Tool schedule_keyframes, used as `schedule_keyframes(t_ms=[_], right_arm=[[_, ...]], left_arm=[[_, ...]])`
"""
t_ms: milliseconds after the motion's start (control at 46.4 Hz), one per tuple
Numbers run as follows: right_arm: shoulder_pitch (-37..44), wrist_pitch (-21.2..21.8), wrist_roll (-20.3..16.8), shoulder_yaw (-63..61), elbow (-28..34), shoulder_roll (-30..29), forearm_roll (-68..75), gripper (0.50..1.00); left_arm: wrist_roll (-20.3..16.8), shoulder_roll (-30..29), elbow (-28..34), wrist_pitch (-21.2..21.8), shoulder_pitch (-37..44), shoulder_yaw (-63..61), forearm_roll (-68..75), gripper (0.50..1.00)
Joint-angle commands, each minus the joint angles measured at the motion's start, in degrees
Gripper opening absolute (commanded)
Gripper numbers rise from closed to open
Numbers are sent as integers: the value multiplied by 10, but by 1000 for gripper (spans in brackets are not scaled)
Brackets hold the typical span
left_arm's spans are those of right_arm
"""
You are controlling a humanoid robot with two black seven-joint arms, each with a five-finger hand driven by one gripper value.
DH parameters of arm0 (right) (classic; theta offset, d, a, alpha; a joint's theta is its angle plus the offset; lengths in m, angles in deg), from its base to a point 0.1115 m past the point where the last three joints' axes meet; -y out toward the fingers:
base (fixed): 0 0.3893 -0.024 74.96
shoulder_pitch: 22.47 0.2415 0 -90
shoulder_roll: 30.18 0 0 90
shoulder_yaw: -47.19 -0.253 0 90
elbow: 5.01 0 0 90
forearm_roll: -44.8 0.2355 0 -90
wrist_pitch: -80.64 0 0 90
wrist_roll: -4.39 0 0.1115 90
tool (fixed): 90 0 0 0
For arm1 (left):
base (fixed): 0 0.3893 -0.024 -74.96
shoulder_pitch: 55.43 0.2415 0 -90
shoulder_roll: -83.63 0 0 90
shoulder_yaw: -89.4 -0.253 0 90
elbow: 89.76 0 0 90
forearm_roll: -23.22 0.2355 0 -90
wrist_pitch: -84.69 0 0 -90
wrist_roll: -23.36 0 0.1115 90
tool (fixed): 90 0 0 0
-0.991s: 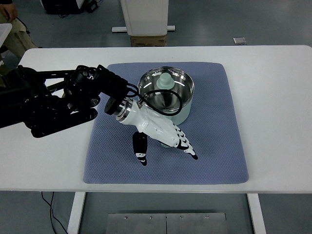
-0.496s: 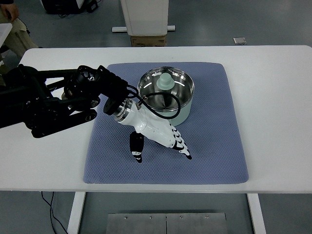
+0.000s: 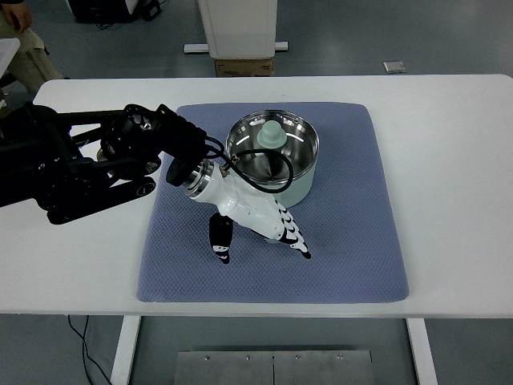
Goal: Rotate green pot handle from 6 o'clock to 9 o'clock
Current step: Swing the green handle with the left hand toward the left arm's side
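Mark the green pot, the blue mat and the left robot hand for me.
green pot [image 3: 300,189]: top view, on its pale green outer wall.
blue mat [image 3: 353,241]: top view, on bare fabric right of the pot.
left robot hand [image 3: 256,215]: top view, on the white palm.

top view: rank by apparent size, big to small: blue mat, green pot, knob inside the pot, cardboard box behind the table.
1. blue mat
2. green pot
3. cardboard box, though it sits farther from the camera and is partly hidden by the table, so its rank is unsure
4. knob
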Motion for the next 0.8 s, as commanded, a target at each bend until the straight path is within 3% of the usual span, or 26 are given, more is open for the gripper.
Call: schedule_keyframes(t_ms=[0,776], right_arm=[[0,0,0,0,0,0,0,1000],[0,-1,0,0,0,0,0,1000]], left_arm=[[0,-1,-1,1,-1,-1,1,1000],[0,0,0,-8,-31,-21,15,1000]])
